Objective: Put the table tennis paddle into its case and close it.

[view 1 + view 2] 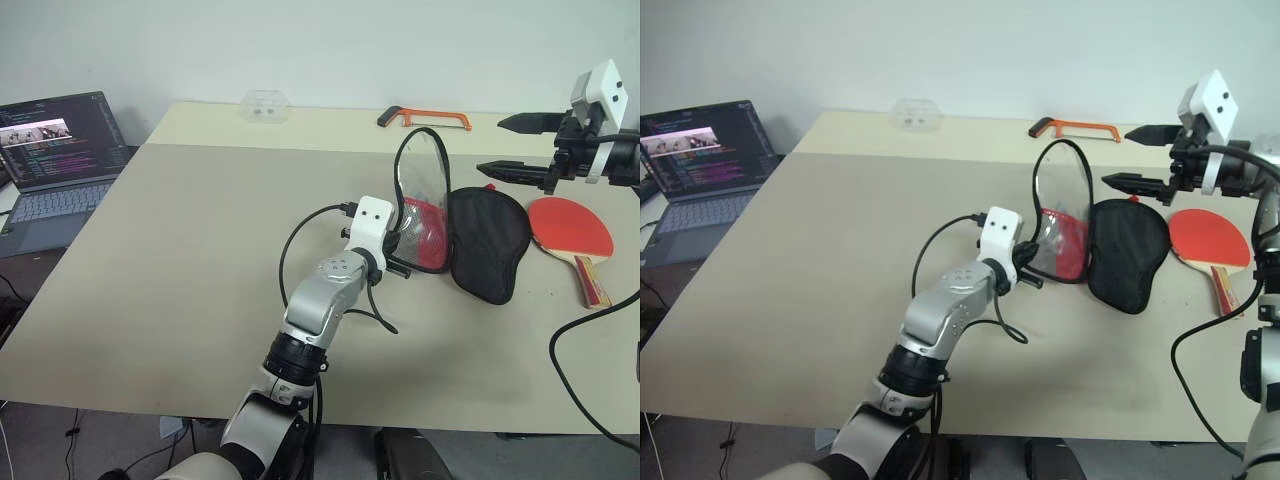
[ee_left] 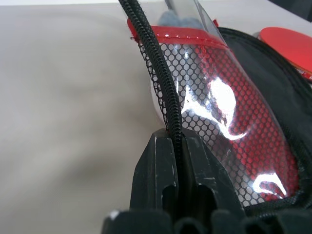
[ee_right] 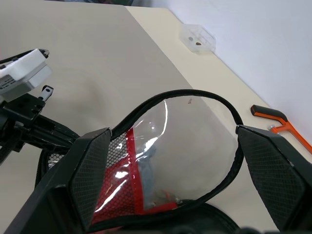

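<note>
The case [image 1: 488,245] lies unzipped on the table, its black half flat. Its lid [image 1: 420,190], with a clear window and a red mesh panel, stands raised. My left gripper [image 1: 400,266] is shut on the lid's black zip edge [image 2: 151,58], low on the side nearest me; the left wrist view shows both fingers [image 2: 151,165] pinching it. The table tennis paddle [image 1: 570,228] lies red face up on the table just right of the case, handle toward me. My right gripper [image 1: 492,146] hangs open in the air above the case and paddle, holding nothing. It points left toward the lid's top.
An open laptop [image 1: 55,150] sits off the table's left edge. A clear plastic box [image 1: 266,105] and an orange-handled hacksaw [image 1: 425,118] lie along the far edge. A black cable loops on the table by my left wrist.
</note>
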Motion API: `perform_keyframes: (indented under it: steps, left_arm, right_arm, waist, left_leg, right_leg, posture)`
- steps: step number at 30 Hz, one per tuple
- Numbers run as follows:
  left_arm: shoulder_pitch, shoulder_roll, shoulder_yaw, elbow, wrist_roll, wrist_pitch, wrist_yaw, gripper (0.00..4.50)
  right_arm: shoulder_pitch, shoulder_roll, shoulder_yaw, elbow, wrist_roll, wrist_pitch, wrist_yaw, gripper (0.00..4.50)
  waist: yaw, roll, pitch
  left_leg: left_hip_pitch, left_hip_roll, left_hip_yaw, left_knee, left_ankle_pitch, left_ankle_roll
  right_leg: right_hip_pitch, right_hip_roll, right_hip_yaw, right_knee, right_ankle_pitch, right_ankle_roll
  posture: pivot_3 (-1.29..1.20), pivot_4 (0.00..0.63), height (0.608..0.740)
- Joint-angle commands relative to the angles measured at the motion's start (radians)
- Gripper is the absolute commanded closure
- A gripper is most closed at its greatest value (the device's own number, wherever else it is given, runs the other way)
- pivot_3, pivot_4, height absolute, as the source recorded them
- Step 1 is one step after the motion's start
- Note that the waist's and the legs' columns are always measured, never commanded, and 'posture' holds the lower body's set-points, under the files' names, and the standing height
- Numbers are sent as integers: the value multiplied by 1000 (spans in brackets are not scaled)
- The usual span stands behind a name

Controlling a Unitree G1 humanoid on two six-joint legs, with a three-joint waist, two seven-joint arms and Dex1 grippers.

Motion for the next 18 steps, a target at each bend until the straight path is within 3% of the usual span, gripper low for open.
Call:
perform_keyframes:
  steps: [1,18]
  left_arm:
    - [-9,-9,10,-65,1,-3,-3,4477]
    - [-1,6,98,-20,190,-241,250,4477]
  right_arm:
    - [-18,-17,-21,-29,5,-9,13,0]
    - [-21,-20,-22,-52,5,14,23,0]
  waist:
    - [0,0,0]
    - [0,0,0]
  left_leg:
    - [0,0,0,0,0,0]
    - [0,0,0,0,0,0]
  right_leg:
    - [0,0,0,0,0,0]
    - [0,0,0,0,0,0]
  posture:
    - [0,150,740]
    - [0,150,740]
